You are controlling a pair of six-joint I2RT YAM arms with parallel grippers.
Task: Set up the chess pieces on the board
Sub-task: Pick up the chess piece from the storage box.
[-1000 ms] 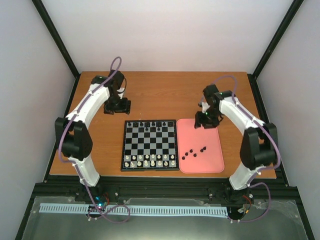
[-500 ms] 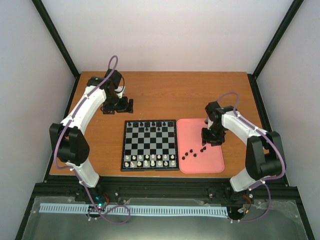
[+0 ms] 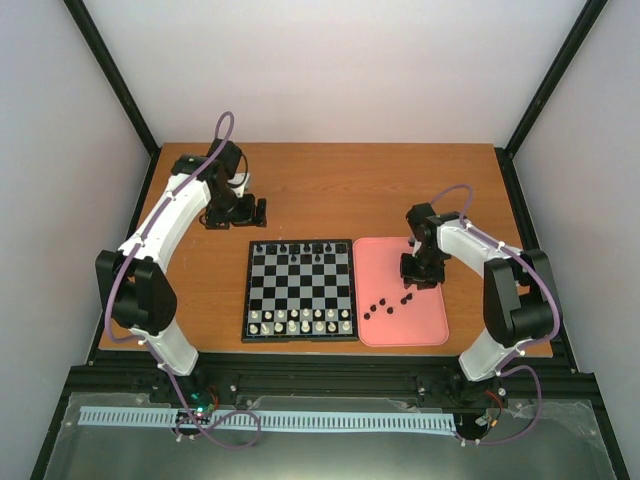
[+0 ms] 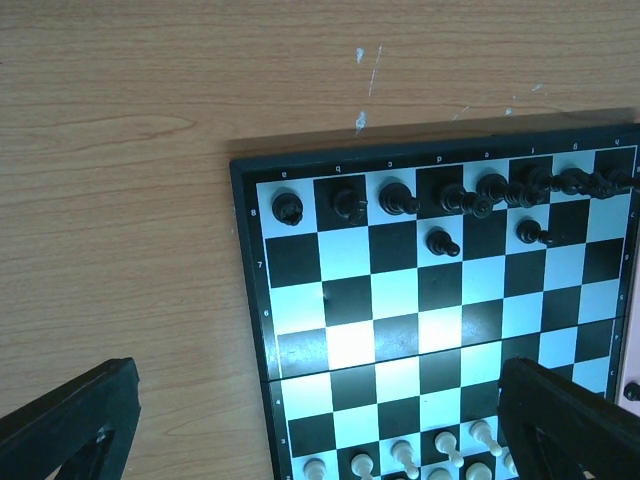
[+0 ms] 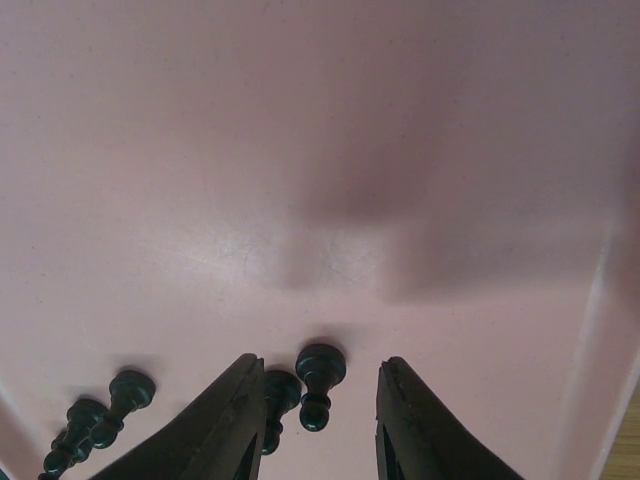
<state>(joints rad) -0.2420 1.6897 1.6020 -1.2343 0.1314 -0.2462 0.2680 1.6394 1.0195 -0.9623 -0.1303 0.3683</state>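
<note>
Right gripper (image 5: 320,364): jaws standing apart, straddling pawn (image 5: 318,388), lower centre.
Left gripper (image 4: 320,372): gaping, empty, near board (image 4: 248,300).
Chess pieces (image 3: 388,303): lying on pink tray (image 3: 425,325), frame right.
Handling: I am judging them light, rigid, tippy; gripping the head.

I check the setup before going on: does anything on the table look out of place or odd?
Yes. Several black pawns lie loose on the pink tray, beside the board, not on it. The second row on black's side holds only two pawns. Nothing looks broken.
</note>
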